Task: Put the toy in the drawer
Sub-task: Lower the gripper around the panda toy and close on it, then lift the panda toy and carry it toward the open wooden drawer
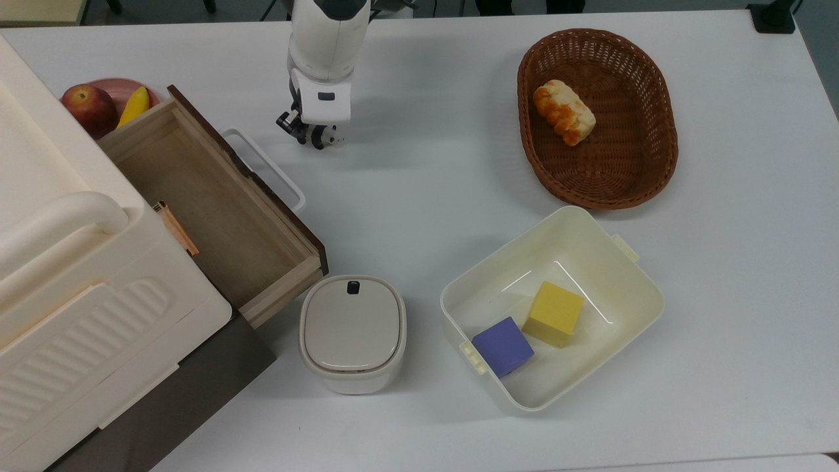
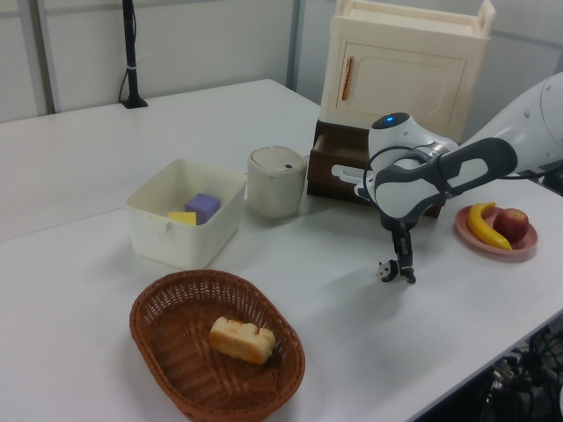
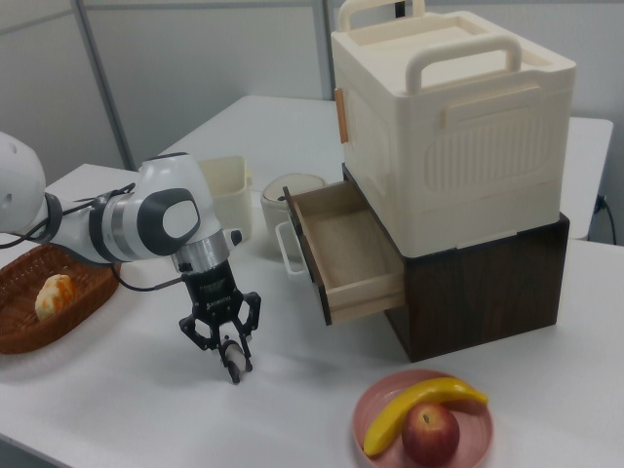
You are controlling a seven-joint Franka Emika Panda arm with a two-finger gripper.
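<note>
White table (image 1: 419, 170) underneath — pincer (image 1: 314, 136) down at the surface, fingers closed in on the toy (image 1: 333, 138), panda head poking out on the top view's right. Just beside the drawer (image 1: 216, 203) handle, drawer pulled wide open — bare wood inside, toy not yet in it.

Drawer (image 1: 216, 203): bare light wood inside, matt, visible grain; front panel dark brown wood-look, white plastic loop handle (image 1: 269, 169). Cabinet (image 3: 448, 127) above it: cream plastic, smooth, ribbed moulding on one face; base dark brown. Table (image 1: 426, 164): white, smooth, matt. Basket (image 1: 655, 131): brown woven wicker, rough. Tub (image 1: 629, 288): cream plastic, slightly glossy inside. Cubes, purple (image 1: 503, 345) and yellow (image 1: 554, 313): matt, foam-like. Lidded container (image 1: 352, 333): smooth plastic. Arm shell (image 1: 324, 39): glossy white plastic.
</note>
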